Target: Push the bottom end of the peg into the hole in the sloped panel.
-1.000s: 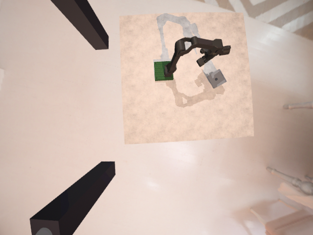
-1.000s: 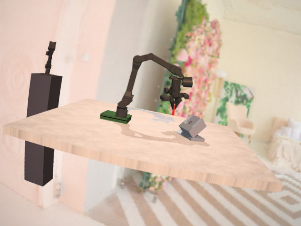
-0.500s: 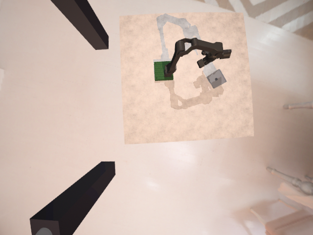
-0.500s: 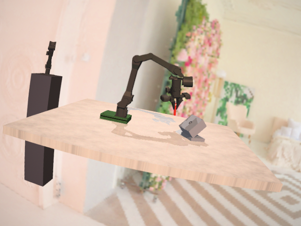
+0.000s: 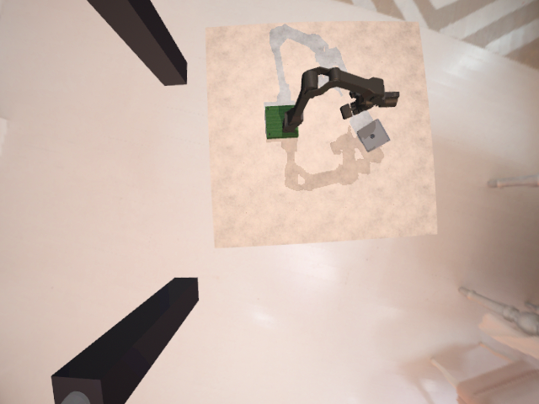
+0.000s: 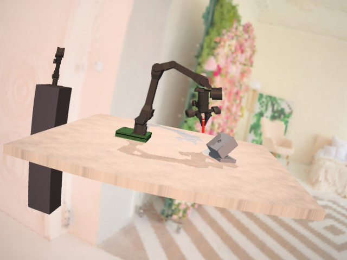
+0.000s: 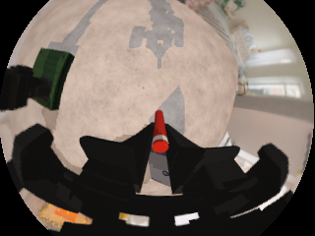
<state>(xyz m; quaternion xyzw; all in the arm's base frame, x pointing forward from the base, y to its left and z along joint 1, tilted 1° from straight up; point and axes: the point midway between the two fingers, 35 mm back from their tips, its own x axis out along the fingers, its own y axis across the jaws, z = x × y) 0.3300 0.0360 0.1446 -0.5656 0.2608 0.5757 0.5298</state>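
Note:
My gripper [image 6: 204,123] [image 7: 159,126] is shut on the red peg [image 6: 203,128] [image 7: 159,124], which has a pale band near its top. The peg is round, points about straight down, and its bottom end is in the air above the table. The grey sloped panel [image 5: 380,138] [image 6: 227,147] stands on the table, its tilted face showing one small hole [image 5: 372,135] [image 6: 219,141]. In the exterior view the gripper is up and to the left of the panel. In the wrist view part of the panel [image 7: 158,161] shows between the fingers. The peg is outside the hole.
The arm's green base [image 5: 274,122] [image 6: 127,135] [image 7: 55,74] stands on the table [image 5: 243,209] [image 6: 111,168]. Dark posts [image 5: 147,47] [image 5: 143,343] show beside the table in the top view. Shadows of the arm lie around the panel.

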